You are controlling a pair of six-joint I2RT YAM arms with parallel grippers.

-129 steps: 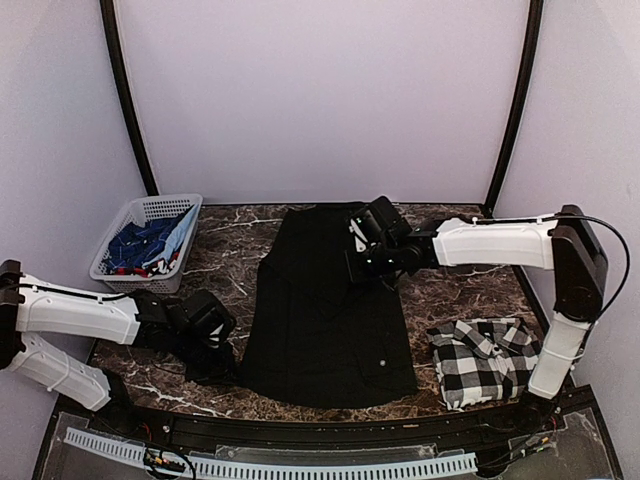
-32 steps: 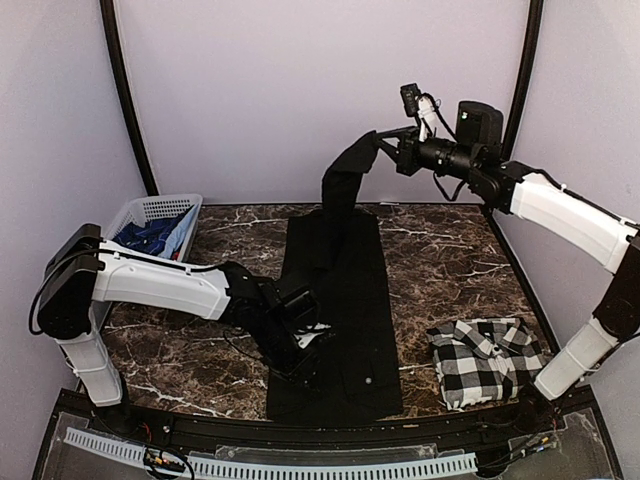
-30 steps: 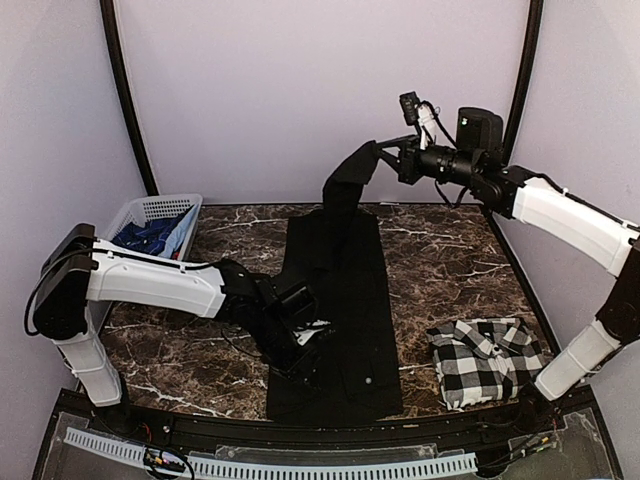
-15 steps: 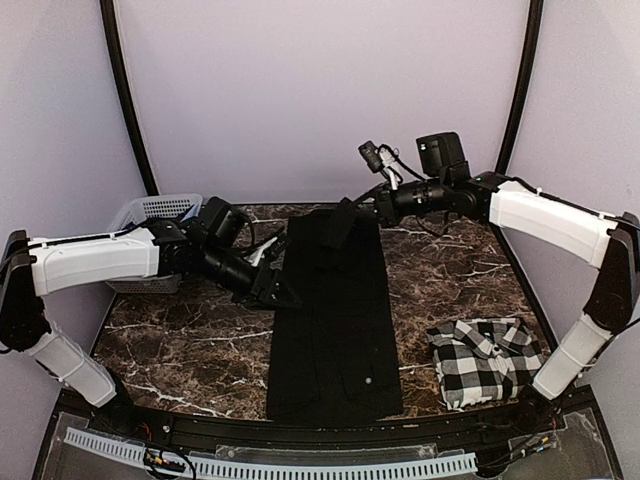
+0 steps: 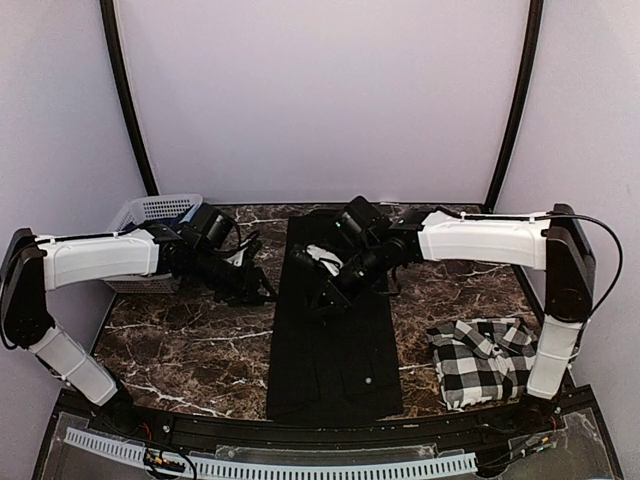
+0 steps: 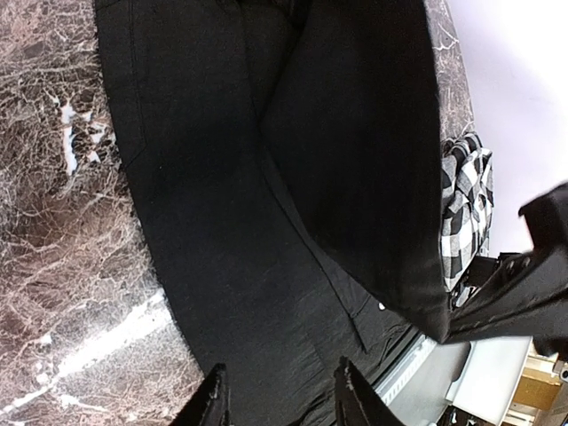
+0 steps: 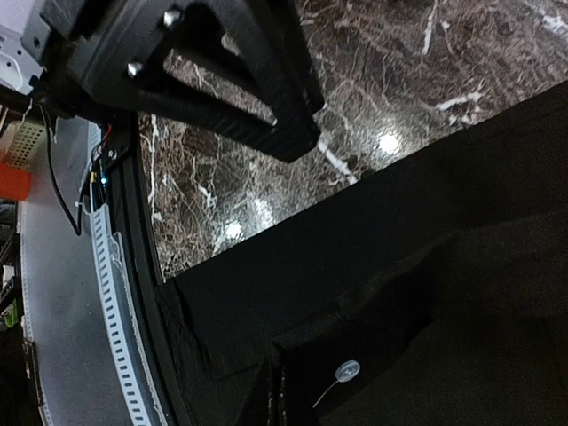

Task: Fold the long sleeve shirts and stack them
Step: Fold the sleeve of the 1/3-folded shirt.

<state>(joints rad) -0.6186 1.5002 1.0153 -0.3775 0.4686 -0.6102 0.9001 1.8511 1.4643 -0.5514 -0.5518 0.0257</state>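
Basket: a white lattice basket (image 5: pixel 150 212) is seen well off the far-left corner of the black shirt (image 5: pixel 335 350), with blue cloth inside.

Left gripper: the left gripper (image 5: pixel 256 290) is held just beside the black shirt's left edge, about level with its far half. In the left wrist view its fingertips (image 6: pixel 216 395) are spread apart with nothing caught between them, and black cloth lies beneath and ahead.

Black shirt: it is laid on the marble table (image 5: pixel 190 345) as a narrow strip, with part of it lifted by the right gripper. Its long axis runs from the far edge straight toward the near edge. Folded-in layers are visible along it, and a small white button (image 5: pixel 371 379) shows near the near end.

Right gripper: the right gripper (image 5: pixel 328 292) is placed over the black shirt's middle, toward its left half. Its fingers are closed on cloth. In the right wrist view a dark finger (image 7: pixel 266 98) is seen, with a folded edge of cloth below it.

Checked shirt: the checked shirt (image 5: pixel 485 360) is found as a folded bundle to the right of the black shirt's near end, apart from it.

Step judged: an end-to-end fold of the strip is probably under way.

Deciding relation: that fold must be made across the long axis. The right gripper is already over the cloth and so nearer. For the left gripper the cloth lies to its right.
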